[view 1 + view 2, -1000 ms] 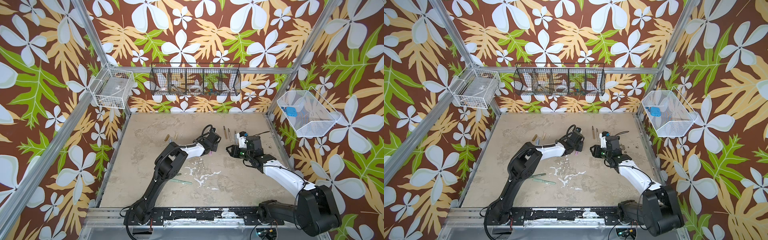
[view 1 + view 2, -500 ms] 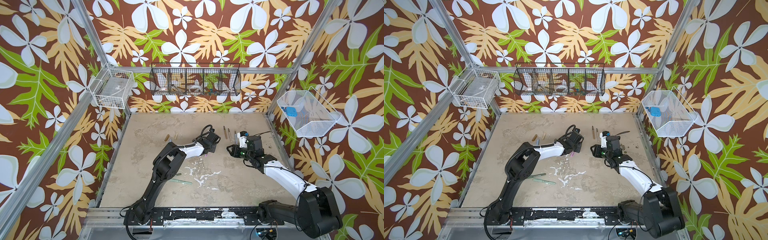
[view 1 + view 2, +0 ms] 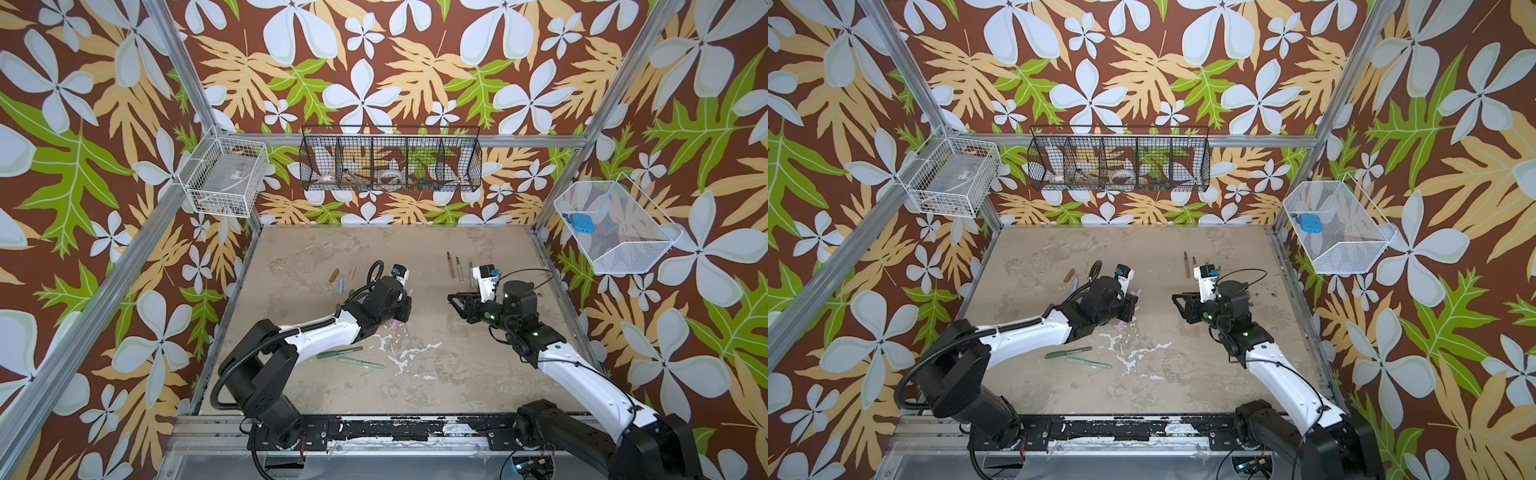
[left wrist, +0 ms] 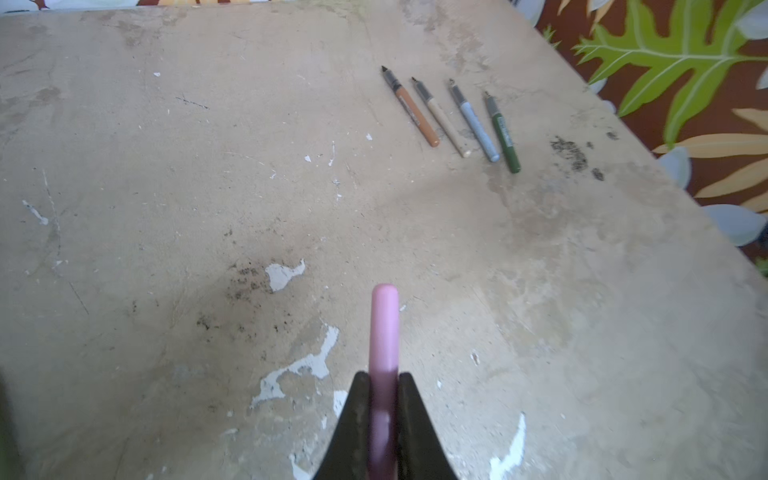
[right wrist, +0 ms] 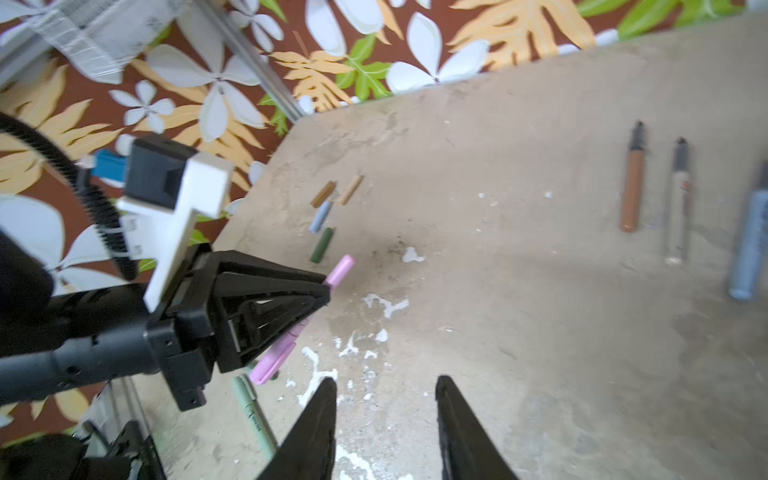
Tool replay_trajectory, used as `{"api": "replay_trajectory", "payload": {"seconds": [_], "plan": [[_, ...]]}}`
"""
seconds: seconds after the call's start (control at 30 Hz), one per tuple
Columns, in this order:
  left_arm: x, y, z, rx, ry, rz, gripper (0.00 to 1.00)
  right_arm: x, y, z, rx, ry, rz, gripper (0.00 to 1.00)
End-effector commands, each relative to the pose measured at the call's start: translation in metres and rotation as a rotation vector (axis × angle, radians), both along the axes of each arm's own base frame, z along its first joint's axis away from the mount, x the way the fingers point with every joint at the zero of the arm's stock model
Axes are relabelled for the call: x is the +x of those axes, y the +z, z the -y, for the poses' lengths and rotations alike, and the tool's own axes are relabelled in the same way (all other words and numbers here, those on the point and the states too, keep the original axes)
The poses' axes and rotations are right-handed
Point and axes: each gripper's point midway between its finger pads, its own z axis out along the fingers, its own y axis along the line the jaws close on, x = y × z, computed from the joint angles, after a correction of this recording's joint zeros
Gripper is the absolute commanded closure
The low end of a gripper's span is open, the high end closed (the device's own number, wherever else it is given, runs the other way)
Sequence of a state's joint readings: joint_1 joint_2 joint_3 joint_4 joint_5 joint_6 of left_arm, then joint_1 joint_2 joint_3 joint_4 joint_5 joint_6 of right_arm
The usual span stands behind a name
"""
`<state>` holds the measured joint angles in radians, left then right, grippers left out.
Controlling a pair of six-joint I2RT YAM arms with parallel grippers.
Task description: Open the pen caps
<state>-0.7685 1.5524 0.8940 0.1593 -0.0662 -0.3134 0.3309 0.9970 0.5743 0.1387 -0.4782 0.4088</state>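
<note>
Low in the middle of both top views, two green pens (image 3: 351, 358) (image 3: 1077, 358) lie close together, capped and untouched. Just above them the left claw (image 4: 384, 376) has just pressed together on the pink pen (image 4: 384, 324). A second ago its jaws stood a shade wider; now they pinch the barrel, and the rounded end pokes out beyond the tips. That secures one half of the pull. The pen looks still capped, so I judge the fifth opening is about to start. The right claw (image 5: 384, 384), right of centre in a top view (image 3: 453, 299), faces it half spread and empty. It is well apart from the pen and placed to take the free end. Farther up, four loose caps (image 5: 321, 217) sit left of centre, and four open pens (image 4: 442, 119) lie side by side right of centre. The table (image 3: 457, 374) is worn beige, chipped white in patches and speckled dark. Around it stand floral wallpaper (image 3: 374, 62) and an aluminium frame (image 3: 613, 83). A black basket (image 3: 390, 158) hangs on the back wall, and white baskets (image 3: 220, 203) hang at upper left and right.
</note>
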Motion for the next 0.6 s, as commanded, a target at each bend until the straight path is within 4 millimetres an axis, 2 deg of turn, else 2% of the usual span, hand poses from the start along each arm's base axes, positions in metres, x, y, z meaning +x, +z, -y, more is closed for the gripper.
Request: {"api": "replay_trajectory", "payload": {"seconds": [0.0, 0.1, 0.17, 0.27, 0.37, 0.57], "plan": [[-0.010, 0.031, 0.004, -0.151, -0.071, 0.065, 0.96, -0.011, 0.032, -0.019, -0.029, 0.054, 0.208, 0.60], [-0.023, 0.039, -0.005, -0.213, -0.116, 0.101, 0.96, -0.029, 0.044, -0.034, -0.055, 0.101, 0.339, 0.60], [-0.030, 0.045, -0.009, -0.220, -0.145, 0.147, 0.97, -0.035, 0.045, -0.038, -0.021, 0.113, 0.355, 0.59], [-0.040, 0.056, -0.017, -0.233, -0.166, 0.222, 0.97, -0.044, 0.045, -0.052, 0.016, 0.208, 0.302, 0.59], [-0.048, 0.067, -0.023, -0.255, -0.184, 0.301, 0.97, -0.048, 0.036, -0.067, 0.046, 0.291, 0.199, 0.60], [-0.056, 0.067, -0.024, -0.242, -0.226, 0.351, 0.97, -0.046, 0.020, -0.083, 0.092, 0.356, 0.053, 0.60]]}}
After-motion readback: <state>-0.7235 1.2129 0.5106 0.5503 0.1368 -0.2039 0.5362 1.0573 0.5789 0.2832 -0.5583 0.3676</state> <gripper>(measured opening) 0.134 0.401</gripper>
